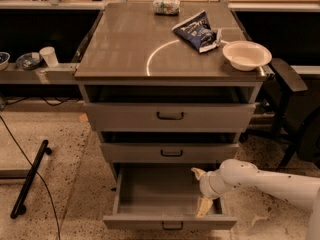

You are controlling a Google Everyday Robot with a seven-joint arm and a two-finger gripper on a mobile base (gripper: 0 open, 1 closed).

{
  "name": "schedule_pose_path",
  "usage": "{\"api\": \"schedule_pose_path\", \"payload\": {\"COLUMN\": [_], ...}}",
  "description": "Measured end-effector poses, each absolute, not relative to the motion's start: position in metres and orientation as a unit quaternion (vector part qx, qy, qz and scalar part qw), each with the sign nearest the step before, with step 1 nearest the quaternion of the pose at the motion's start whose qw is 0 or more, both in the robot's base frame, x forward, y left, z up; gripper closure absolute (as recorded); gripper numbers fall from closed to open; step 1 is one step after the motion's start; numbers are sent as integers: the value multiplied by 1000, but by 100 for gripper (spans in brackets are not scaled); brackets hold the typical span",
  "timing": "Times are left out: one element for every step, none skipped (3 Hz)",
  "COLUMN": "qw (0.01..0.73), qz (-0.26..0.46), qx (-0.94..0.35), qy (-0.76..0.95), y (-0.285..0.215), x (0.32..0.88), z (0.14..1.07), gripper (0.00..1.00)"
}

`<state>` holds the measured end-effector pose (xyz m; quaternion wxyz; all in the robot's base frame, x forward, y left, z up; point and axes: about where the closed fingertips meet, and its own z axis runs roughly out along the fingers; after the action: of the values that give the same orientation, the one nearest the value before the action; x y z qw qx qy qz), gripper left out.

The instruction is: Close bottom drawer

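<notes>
The bottom drawer (165, 196) stands pulled well out from under the cabinet, its floor bare. The gripper (201, 190) sits inside its right end on a white arm (270, 179) coming in from the right. The fingers (204, 207) look spread apart and seem to hold nothing, though the angle makes that hard to be sure of. The lower one is just behind the drawer's front panel; the upper one is near the mid-sized drawer (170, 153) above.

A stiff grey metal box on slides, the drawer will likely roll under a steady push and will not flex. The small black loop handle (172, 227), down and left of the fingers, is one hold, but the flat front beside it should take a plain push better.

Room is tight: the drawer's right wall is close beside the fingers, the front edge is below them, and the closed drawer is above. They probably must lift clear over the front first. The floor in front is open; a black pole (31, 178) lies well off to their left.
</notes>
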<state>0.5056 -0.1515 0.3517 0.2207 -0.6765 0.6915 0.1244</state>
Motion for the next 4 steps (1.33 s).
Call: {"api": "schedule_pose_path", "payload": {"qw": [216, 187, 174, 145], "qz": [123, 123, 120, 125], "qx": [-680, -700, -717, -733], "qy": [690, 678, 664, 653], "y": [-161, -175, -180, -179], "x": [502, 478, 460, 437], "z": [315, 252, 230, 205], "gripper": [18, 49, 74, 100]}}
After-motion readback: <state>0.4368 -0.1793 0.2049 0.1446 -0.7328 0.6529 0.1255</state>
